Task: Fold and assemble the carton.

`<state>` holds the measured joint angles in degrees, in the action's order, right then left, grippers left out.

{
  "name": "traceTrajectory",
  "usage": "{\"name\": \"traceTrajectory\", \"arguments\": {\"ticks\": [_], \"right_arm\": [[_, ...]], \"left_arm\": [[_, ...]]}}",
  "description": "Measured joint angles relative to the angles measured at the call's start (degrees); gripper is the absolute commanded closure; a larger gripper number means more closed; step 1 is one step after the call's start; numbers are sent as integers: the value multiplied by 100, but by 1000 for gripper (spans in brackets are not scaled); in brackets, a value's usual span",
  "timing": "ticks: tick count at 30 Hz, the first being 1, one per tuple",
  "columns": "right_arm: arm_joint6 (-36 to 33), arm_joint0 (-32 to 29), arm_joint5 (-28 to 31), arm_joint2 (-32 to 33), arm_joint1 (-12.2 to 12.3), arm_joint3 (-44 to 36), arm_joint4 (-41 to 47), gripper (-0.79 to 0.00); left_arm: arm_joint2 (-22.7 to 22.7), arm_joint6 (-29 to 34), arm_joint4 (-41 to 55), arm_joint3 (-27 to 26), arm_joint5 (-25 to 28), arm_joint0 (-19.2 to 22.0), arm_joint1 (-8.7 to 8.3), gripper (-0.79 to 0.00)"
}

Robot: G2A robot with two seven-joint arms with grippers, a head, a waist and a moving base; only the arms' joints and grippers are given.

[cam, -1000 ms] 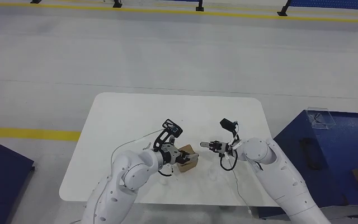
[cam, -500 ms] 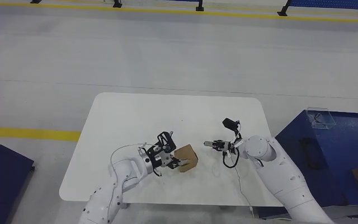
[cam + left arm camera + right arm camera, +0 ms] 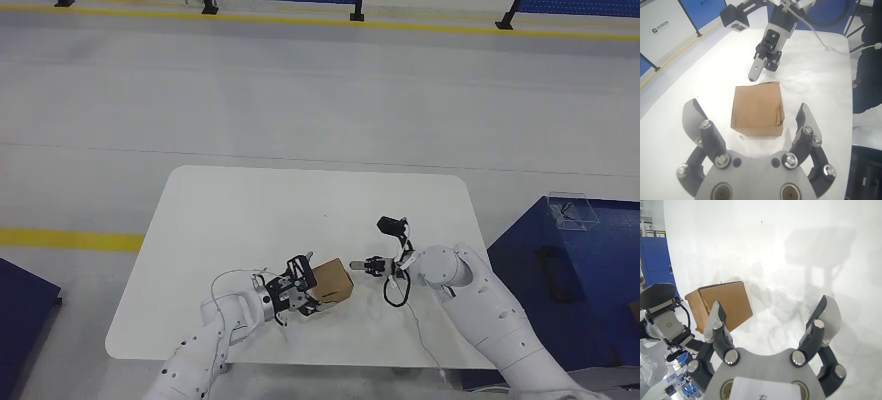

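Note:
A small brown carton [image 3: 332, 281] stands folded into a cube on the white table [image 3: 250, 220], toward its front edge. My left gripper [image 3: 306, 292] is open right at the carton's left side. In the left wrist view the carton [image 3: 757, 109] lies between the spread fingers [image 3: 694, 115], and I see no contact. My right gripper [image 3: 358, 266] is open close to the carton's right side. In the right wrist view one of its fingers [image 3: 717, 313] overlaps the carton's [image 3: 725, 298] near edge. From the left wrist view, the right gripper's [image 3: 762, 73] fingertip hangs just past the carton's far edge.
A blue cabinet [image 3: 575, 265] stands past the table's right edge. A loose cable [image 3: 398, 293] hangs from the right wrist over the table. The back half of the table is bare white surface.
The left arm has swung lower and now sits at the carton's left. The right gripper has moved left, closer to the carton. The carton has turned slightly.

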<state>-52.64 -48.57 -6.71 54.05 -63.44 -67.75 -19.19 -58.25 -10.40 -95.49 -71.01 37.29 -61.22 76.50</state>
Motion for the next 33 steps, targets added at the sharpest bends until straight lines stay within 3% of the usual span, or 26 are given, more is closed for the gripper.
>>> {"name": "traceTrajectory", "arguments": {"ticks": [3, 6, 12, 18, 19, 20, 27, 30, 33], "right_arm": [[12, 16, -3, -25, -19, 23, -6, -785], [13, 25, 12, -30, -31, 42, -13, -785], [36, 13, 0, 14, -45, 60, 35, -785], [166, -36, 74, 248, -18, -19, 207, -785], [187, -52, 94, 327, -3, -54, 251, -785], [206, -62, 102, 381, 5, -74, 288, -785], [340, -91, 160, 503, 17, -130, 403, -785], [837, -235, 356, 961, 94, -358, 621, -785], [1172, -525, 577, 1483, 203, -763, 711, -785]], "left_arm": [[104, 106, -102, 136, -110, 84, 18, -785], [194, 128, -77, 263, -139, 161, 41, -702], [283, 126, 70, 448, -156, 270, 72, -385], [336, 165, 225, 572, -129, 355, 92, -234], [332, 186, 254, 582, -124, 366, 92, -194], [328, 200, 280, 589, -112, 371, 91, 0], [225, 447, 746, 342, 240, 343, 70, 0], [-16, 940, 1621, 144, 470, 291, 65, 0], [-220, 1905, 2944, -50, 502, 261, 88, 0]]}}
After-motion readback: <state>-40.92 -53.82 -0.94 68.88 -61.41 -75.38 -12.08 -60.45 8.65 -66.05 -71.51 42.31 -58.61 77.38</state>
